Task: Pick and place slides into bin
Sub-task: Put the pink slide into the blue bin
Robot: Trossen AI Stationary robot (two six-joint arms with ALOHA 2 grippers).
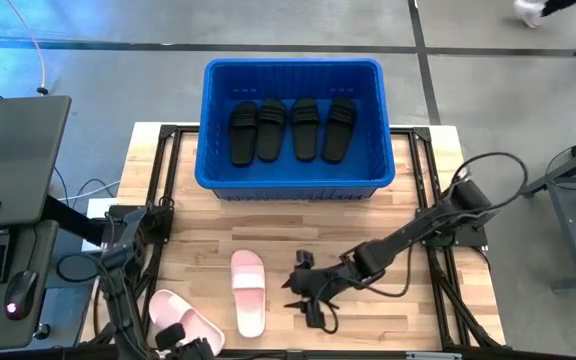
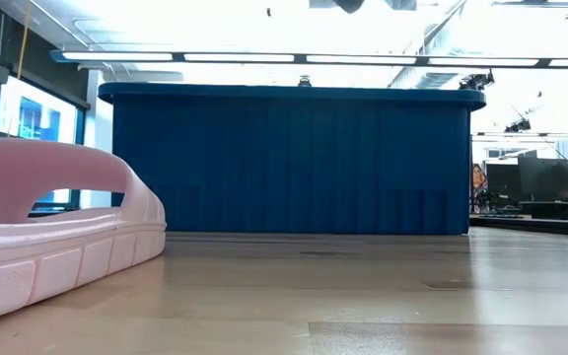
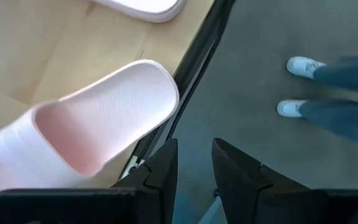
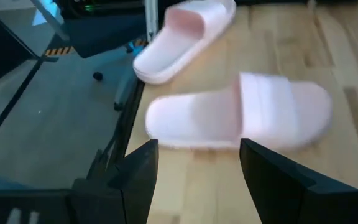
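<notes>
The blue bin [image 1: 293, 180] stands at the table's far middle, with four black slides [image 1: 292, 130] lying side by side on its floor. One pink slide [image 1: 249, 291] lies flat on its sole at the near middle. My right gripper [image 1: 294, 293] is open just to its right, with the fingers pointing at it [image 4: 241, 115]. A second pink slide [image 1: 181, 317] lies at the near left corner. My left gripper [image 1: 184, 346] hangs past the table's near edge beside that slide [image 3: 98, 124]. Its fingers stand a narrow gap apart over the floor [image 3: 194, 171].
The low view shows the nearer pink slide [image 2: 57, 232] at the left and the bin's wall [image 2: 294, 163] across the back. A desk with a keyboard and mouse [image 1: 8, 290] stands left of the table. A person's shoes [image 3: 297, 87] are on the floor near the front edge.
</notes>
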